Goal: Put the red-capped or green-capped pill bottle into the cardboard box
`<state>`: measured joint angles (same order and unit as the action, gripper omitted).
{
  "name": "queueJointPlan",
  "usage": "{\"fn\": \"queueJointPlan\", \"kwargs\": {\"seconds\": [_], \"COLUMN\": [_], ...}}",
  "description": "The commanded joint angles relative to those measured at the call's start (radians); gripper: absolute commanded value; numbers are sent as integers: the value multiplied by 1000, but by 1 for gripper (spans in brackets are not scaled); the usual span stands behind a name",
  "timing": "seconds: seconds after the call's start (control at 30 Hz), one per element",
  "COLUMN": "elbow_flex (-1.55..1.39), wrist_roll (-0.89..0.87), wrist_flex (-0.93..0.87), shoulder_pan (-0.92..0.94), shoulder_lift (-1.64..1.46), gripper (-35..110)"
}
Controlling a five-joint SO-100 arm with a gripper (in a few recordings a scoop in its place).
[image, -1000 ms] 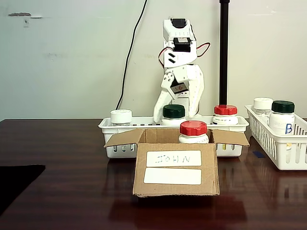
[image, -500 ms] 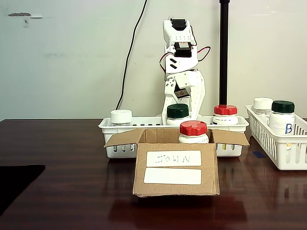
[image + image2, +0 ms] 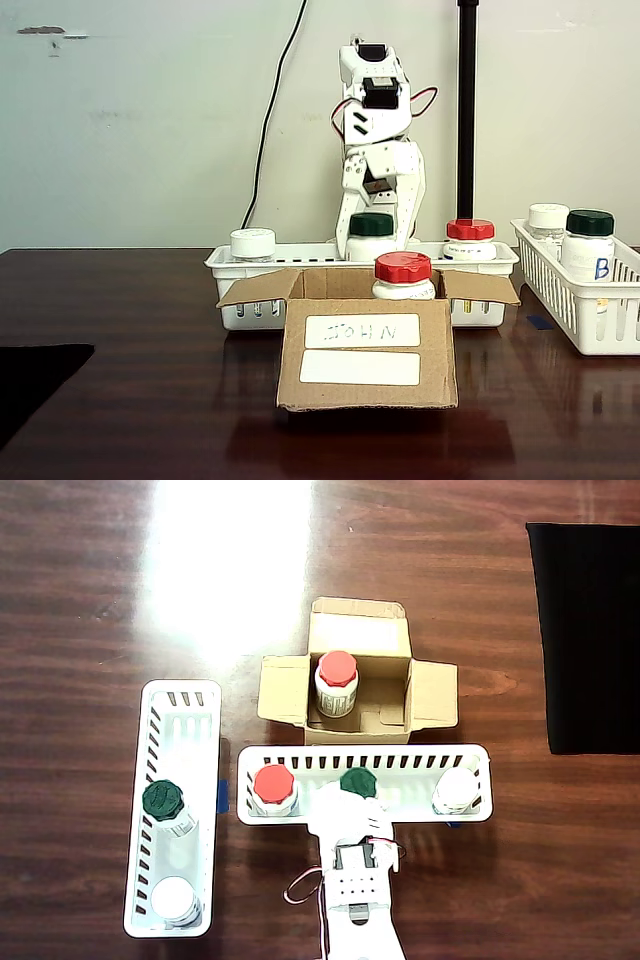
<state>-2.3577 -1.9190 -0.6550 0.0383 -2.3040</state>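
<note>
The cardboard box (image 3: 367,345) sits nearest you in the fixed view, flaps splayed open, two white labels on its front. One red-capped bottle (image 3: 403,275) already stands upright inside, toward one side, so you've got open room next to it in the overhead view. Right behind the box, almost touching, is the long white basket (image 3: 470,753). In it you've got a red-capped bottle (image 3: 273,786), a white-capped one (image 3: 456,789) and the green-capped bottle (image 3: 371,236) in the middle. The gripper (image 3: 372,225) has its jaws clamped around that green-capped bottle. A second basket (image 3: 585,310) stands off to the side.
</note>
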Motion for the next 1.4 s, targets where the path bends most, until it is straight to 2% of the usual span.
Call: {"fn": "queueJointPlan", "kwargs": {"seconds": [0.0,0.17,0.4,0.53,0.73,0.87,1.37], "elbow_flex": [172,356,365,318,288,285,247], "wrist_roll": [17,60,-35,-109,-100,-72,3], "wrist_flex": [-117,-245,-324,-399,-359,-279,-20], "shoulder_pan": [-17,-40,21,74,91,72,-26], "shoulder_lift": [-109,-69,-110,-193,-176,-100,132], "gripper": [-1,-1,3,28,71,86,83]}}
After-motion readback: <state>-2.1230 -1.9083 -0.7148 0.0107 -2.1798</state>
